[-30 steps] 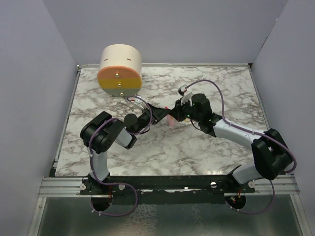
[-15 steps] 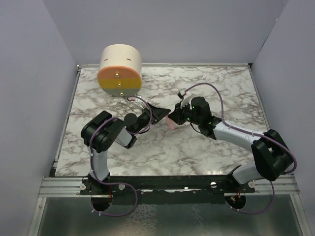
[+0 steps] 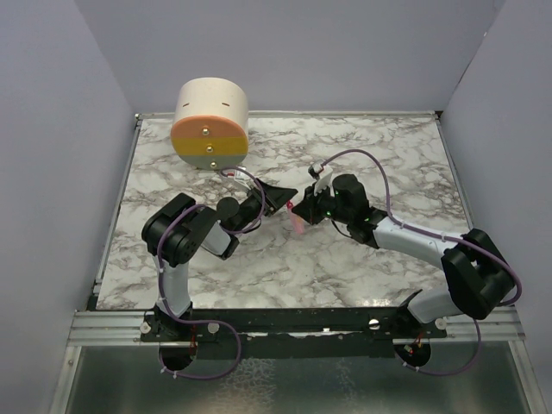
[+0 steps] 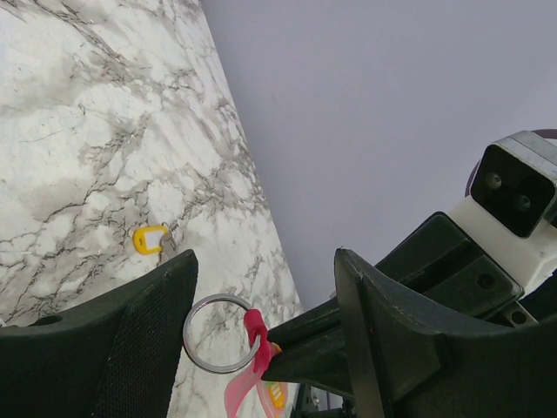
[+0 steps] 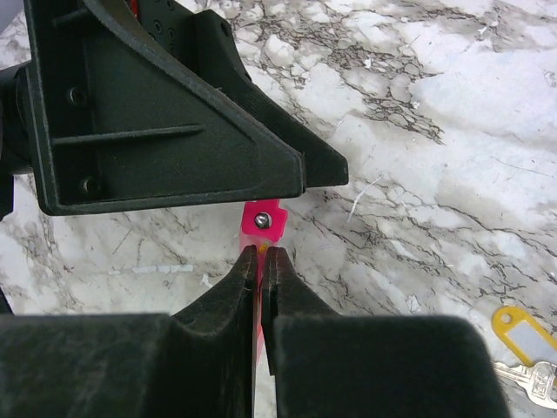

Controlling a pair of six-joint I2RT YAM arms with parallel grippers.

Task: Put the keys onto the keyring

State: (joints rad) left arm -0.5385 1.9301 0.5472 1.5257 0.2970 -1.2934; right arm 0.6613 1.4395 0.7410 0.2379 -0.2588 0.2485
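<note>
**A:** From above, we see the left tool [image 3: 280, 193] and the right tool [image 3: 302, 208] meeting tip to tip over the white marbled counter [image 3: 362, 250]. A slim bright pink strap [image 3: 297, 222] hangs below them.

**B:** At the left wrist, we find that tool [image 4: 265, 261] spread wide, with the strap's metal ring between its fingers. The small yellow-orange key tag [image 4: 150, 239] lies on the counter beyond.

**A:** At the right wrist, our tool [image 5: 260, 254] is pinched narrow on the pink strap [image 5: 262, 219]. The key tag [image 5: 520, 329] rests at the lower right.
</note>
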